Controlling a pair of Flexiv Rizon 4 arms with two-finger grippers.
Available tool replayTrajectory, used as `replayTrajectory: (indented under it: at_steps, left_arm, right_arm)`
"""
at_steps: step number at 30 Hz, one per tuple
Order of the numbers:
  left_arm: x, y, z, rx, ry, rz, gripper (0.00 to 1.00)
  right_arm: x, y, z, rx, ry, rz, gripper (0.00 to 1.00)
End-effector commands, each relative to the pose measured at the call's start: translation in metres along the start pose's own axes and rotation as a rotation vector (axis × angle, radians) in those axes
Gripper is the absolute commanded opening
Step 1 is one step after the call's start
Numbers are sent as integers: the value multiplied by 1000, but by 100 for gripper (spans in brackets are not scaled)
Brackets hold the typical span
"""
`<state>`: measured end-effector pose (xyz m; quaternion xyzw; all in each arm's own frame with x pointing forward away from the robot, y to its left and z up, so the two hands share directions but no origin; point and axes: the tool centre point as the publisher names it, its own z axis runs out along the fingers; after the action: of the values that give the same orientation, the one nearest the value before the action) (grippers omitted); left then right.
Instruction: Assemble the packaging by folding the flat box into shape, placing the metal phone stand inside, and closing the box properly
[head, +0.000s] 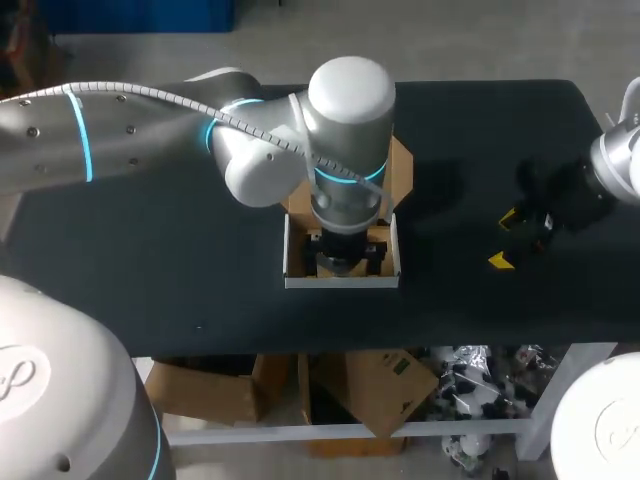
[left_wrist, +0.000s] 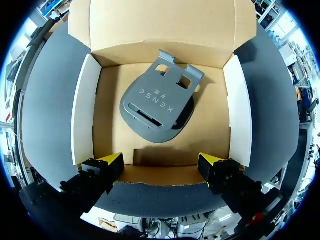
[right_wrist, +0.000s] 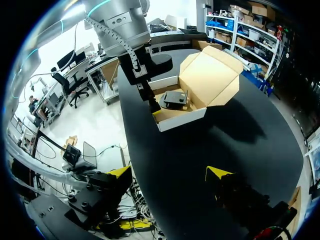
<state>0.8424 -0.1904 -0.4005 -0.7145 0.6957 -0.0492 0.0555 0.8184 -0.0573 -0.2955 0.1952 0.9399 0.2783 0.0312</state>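
The cardboard box (head: 291, 262) stands folded into shape mid-table, white outside and brown inside, with its lid (head: 402, 172) up at the far side. Inside lies the grey metal phone stand (left_wrist: 159, 102), flat on the box floor (left_wrist: 210, 135). My left gripper (left_wrist: 161, 166) hangs open just above the box's near wall, its yellow fingertips (left_wrist: 113, 161) wide apart and holding nothing. In the head view the left arm (head: 345, 130) covers most of the box. My right gripper (head: 512, 240) is open at the table's right, well away from the box (right_wrist: 182, 112) and stand (right_wrist: 175, 97).
The black tabletop (head: 180, 250) stretches bare to the left of the box and between the box and the right gripper. The table's front edge (head: 330, 350) runs close below the box.
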Motion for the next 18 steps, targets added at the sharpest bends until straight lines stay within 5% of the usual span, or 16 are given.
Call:
replayTrajectory:
  at_steps: [1, 18]
  left_arm:
    - [-6, 10, -4, 14, 1, -12, 100]
    - [-18, 35, -8, 16, 3, -55, 100]
  right_arm:
    - [1, -1, -1, -3, 0, -1, 100]
    - [1, -1, -1, -3, 0, -1, 100]
